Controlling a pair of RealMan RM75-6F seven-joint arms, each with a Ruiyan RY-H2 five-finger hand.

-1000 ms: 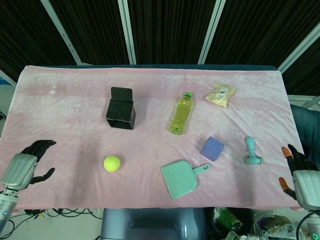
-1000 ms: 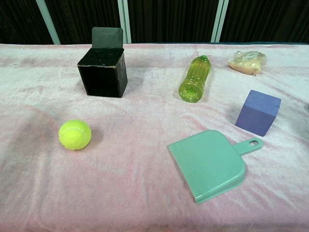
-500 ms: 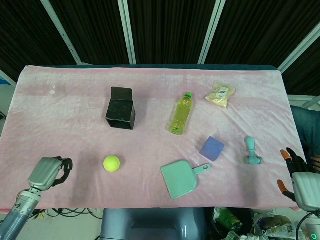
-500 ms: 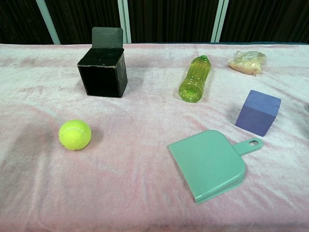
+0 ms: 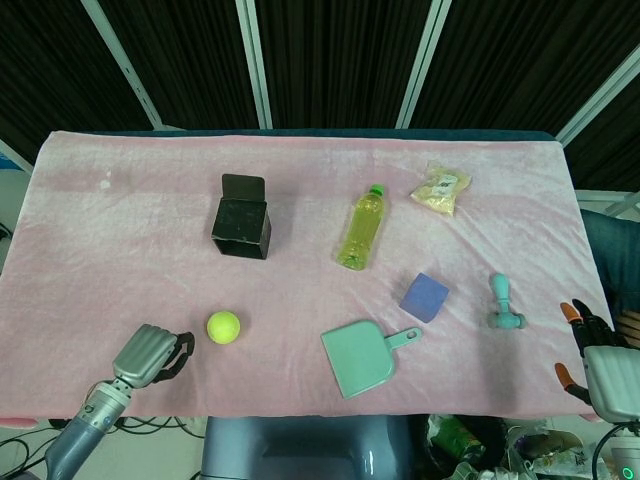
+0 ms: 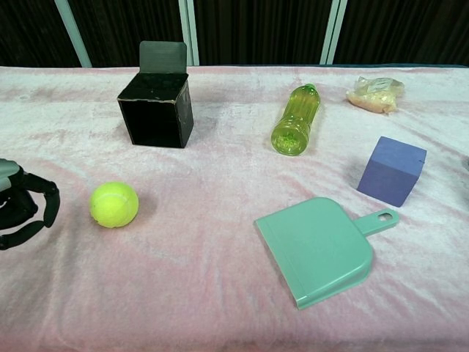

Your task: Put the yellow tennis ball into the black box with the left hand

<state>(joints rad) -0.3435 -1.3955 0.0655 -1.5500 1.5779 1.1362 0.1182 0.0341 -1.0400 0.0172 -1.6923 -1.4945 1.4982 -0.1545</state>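
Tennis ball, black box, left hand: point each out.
tennis ball (image 6: 113, 204), chest view, middle of its front.
black box (image 6: 156, 117), chest view, front wall.
left hand (image 5: 147, 354), head view, grey back.

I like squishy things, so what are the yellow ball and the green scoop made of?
The yellow tennis ball looks fuzzy, like felt over rubber: its surface is matte with a faint curved seam. The green dustpan looks like hard plastic: smooth, one even color, with thin molded edges and a hanging hole in its handle. So probably neither is very squishy.
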